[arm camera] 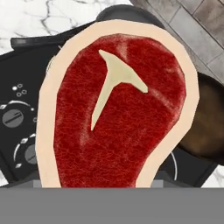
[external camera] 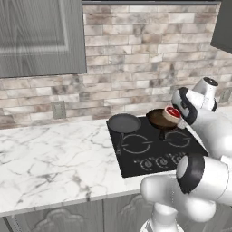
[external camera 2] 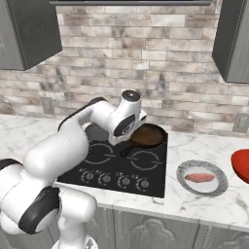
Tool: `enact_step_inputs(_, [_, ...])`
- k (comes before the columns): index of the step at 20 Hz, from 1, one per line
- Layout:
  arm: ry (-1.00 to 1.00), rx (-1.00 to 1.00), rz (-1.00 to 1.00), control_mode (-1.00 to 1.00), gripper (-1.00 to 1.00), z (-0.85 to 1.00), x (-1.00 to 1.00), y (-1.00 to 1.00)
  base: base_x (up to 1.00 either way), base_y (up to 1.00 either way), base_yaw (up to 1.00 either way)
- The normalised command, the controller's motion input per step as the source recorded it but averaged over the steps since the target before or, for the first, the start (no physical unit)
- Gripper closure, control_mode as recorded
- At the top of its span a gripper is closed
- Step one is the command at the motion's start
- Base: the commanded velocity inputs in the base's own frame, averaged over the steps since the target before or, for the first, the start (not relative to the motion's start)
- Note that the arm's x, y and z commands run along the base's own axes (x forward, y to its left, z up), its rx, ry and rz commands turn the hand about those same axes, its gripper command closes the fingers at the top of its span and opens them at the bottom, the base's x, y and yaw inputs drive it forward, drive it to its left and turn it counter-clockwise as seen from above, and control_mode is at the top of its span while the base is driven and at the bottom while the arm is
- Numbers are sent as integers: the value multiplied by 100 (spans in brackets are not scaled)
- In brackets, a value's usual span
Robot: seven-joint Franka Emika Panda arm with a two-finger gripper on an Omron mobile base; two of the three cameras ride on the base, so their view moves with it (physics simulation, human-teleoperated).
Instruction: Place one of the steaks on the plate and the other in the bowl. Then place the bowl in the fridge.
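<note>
The gripper's claw is closed on the round steak [arm camera: 118, 109]. That steak fills the hand view, long axis running from six to twelve o'clock, above the brown pan [external camera: 159, 118]. The red bowl [external camera 2: 241, 165] is cut off at three o'clock. The plate [external camera 2: 202, 178] holds the flat steak [external camera 2: 199, 177].

wall: brick backsplash [external camera: 149, 50] running behind | bench [external camera: 50, 154]: white marble gleaming | cupboards [external camera: 41, 36]: grey panels hanging overhead
</note>
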Motion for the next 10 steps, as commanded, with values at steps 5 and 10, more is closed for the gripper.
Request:
enact_step_inputs(5, [-2,-11,0,-100,100,6,-47,46,0,0,0])
enact_step_inputs(10, [0,-2,0,-100,100,0,-34,10,0,0,0])
